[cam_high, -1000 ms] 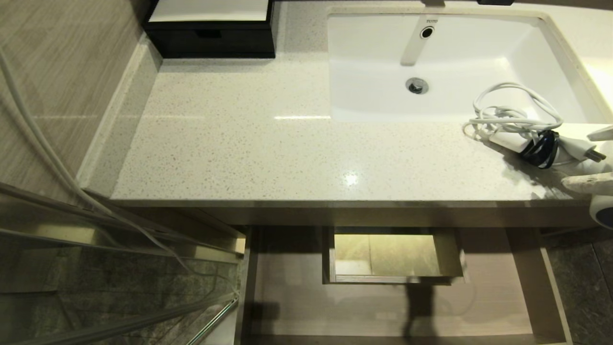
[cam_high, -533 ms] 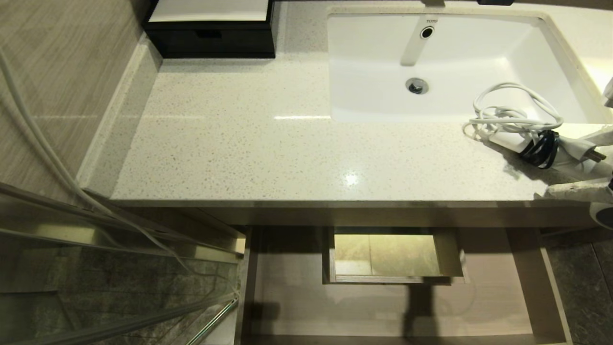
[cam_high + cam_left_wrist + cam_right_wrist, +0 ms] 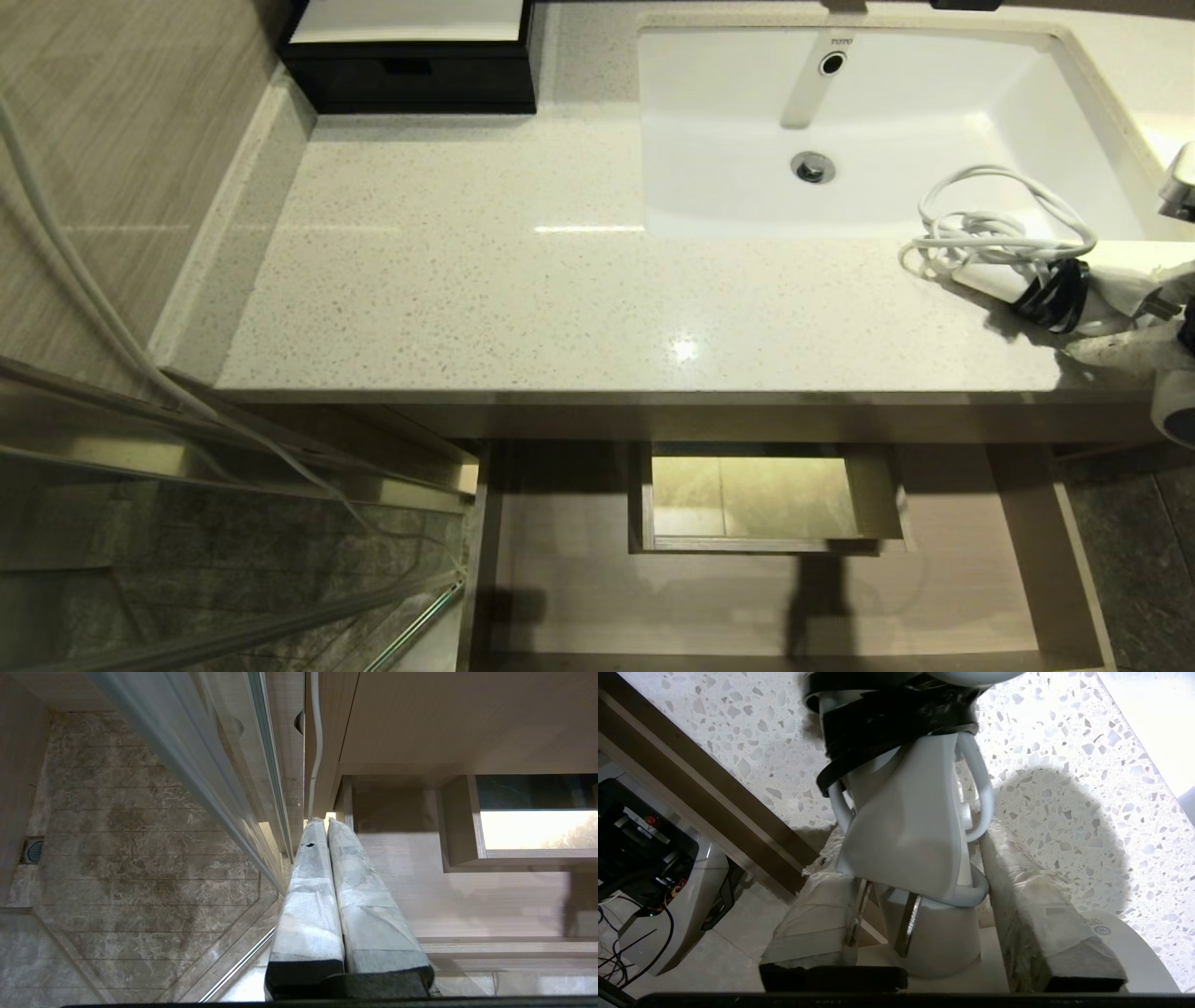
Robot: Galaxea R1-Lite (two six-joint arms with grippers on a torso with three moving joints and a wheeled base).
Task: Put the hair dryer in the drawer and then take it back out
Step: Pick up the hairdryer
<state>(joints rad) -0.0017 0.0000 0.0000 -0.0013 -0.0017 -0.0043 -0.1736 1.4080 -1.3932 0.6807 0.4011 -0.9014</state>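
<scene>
The hair dryer (image 3: pixel 1074 285) lies on the speckled countertop (image 3: pixel 523 289), just in front of the sink's (image 3: pixel 887 121) front right corner. Its long axis runs slantwise along the counter: the loose cord loops (image 3: pixel 990 224) lie toward the sink, with one loop over the rim, and the barrel end reaches the counter's right front edge. A dark strap (image 3: pixel 1055 291) binds the cord to the body, and the plug (image 3: pixel 906 844) lies on top, its prongs pointing away from the sink. The right gripper (image 3: pixel 924 877) has its padded fingers (image 3: pixel 1031 905) on either side of the dryer's body, pinching it. Below the counter, forward of the sink, the drawer (image 3: pixel 1027 523) stands pulled out. The left gripper (image 3: pixel 327 826) hangs beside the drawer with fingers pressed together.
</scene>
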